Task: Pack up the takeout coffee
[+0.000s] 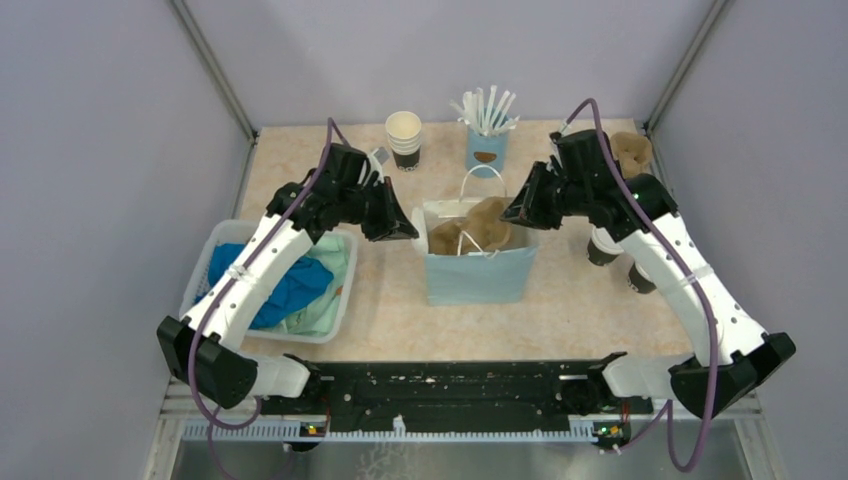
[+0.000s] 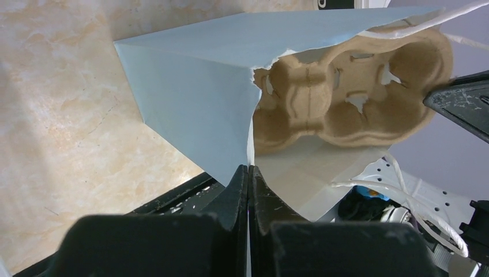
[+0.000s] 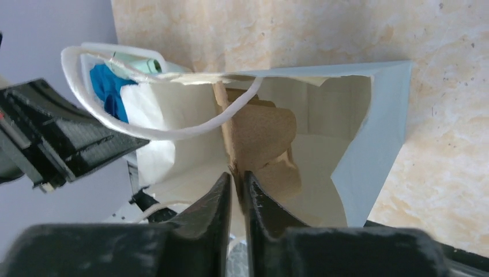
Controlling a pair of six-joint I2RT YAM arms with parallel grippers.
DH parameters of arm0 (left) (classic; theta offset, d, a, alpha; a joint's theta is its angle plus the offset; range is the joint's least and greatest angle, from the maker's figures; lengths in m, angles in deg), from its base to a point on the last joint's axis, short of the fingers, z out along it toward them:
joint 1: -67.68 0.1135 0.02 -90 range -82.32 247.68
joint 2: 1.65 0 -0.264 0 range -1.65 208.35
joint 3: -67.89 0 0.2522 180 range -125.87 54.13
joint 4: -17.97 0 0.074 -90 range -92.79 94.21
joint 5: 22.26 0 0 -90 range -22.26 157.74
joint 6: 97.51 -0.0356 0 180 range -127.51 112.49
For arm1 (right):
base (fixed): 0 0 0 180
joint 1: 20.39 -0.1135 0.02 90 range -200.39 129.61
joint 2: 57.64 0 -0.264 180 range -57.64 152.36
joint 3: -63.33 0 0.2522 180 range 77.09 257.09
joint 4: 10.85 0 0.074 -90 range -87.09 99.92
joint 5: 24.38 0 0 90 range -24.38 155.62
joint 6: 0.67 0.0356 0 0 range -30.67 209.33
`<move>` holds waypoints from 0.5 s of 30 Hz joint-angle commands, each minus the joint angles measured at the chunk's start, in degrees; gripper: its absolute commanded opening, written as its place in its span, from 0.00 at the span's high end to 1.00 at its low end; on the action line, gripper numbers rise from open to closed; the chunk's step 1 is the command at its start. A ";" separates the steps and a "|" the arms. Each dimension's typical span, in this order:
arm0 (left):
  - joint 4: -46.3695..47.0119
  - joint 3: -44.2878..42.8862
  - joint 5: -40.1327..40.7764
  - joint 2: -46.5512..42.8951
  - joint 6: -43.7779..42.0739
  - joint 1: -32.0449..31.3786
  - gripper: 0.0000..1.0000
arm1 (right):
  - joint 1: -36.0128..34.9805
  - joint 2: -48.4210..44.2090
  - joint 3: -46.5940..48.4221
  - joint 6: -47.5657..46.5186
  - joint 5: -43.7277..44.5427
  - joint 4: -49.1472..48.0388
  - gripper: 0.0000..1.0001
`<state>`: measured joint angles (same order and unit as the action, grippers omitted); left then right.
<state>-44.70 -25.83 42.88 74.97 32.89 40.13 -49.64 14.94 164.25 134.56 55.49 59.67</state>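
A light blue paper bag point(image 1: 476, 272) stands open in the middle of the surface point(image 1: 560, 300), with a brown pulp cup carrier point(image 2: 346, 95) sitting inside it. The left gripper point(image 2: 248, 171) is at the bag's left rim, its jaws pressed fully together on the paper edge. The right gripper point(image 3: 235, 176) is at the opposite rim, its jaws closed to a thin slit with the cup carrier's edge seemingly pinched between them. The takeout coffee point(image 1: 602, 249) is outside the bag, on the surface just to its right. It is largely hidden under the right arm, and its lid is hard to make out. Another dark-based cup point(image 1: 641, 280) stands near it. Lidless cups point(image 1: 404, 137) and a blue cup of white sticks point(image 1: 487, 145) stand behind the bag. A white bin point(image 1: 330, 325) of blue and green cloth lies under the left arm.
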 commanded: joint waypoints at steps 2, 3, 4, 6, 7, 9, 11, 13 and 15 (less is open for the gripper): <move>2.06 0.71 1.32 -2.23 -0.03 -0.38 1.00 | 0.57 1.03 4.64 -8.63 6.96 7.50 0.65; 2.06 0.67 1.54 -2.22 -0.12 -0.34 1.00 | 0.45 1.48 8.21 -11.22 9.27 11.09 0.59; 2.10 0.61 1.60 -2.22 -0.03 -0.38 1.00 | 0.43 1.52 11.28 -12.62 10.50 13.59 0.53; 2.54 0.55 0.90 -1.98 0.09 -0.37 0.93 | 0.47 1.62 17.00 -13.91 10.86 16.86 0.47; 2.72 0.40 0.58 -1.79 0.09 -0.34 0.91 | 0.43 2.09 19.11 -14.30 10.65 18.63 0.47; 2.40 -0.32 0.64 -1.49 -0.23 -0.34 0.85 | 0.45 2.03 20.64 -15.34 11.83 20.47 0.46; 2.08 -0.80 1.22 -1.32 -0.69 -0.31 0.81 | 0.38 0.44 18.56 -17.52 15.11 19.96 0.45; 1.79 -1.10 1.24 -0.85 -1.34 -0.38 0.79 | 0.43 -0.52 16.26 -18.94 16.15 19.15 0.43; 1.41 -1.55 0.56 0.03 -1.97 -0.32 0.80 | 0.43 -0.70 14.97 -20.11 16.47 18.93 0.41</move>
<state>-44.17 -25.46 43.47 74.38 32.78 40.09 -49.45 14.59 181.60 119.09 68.24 76.17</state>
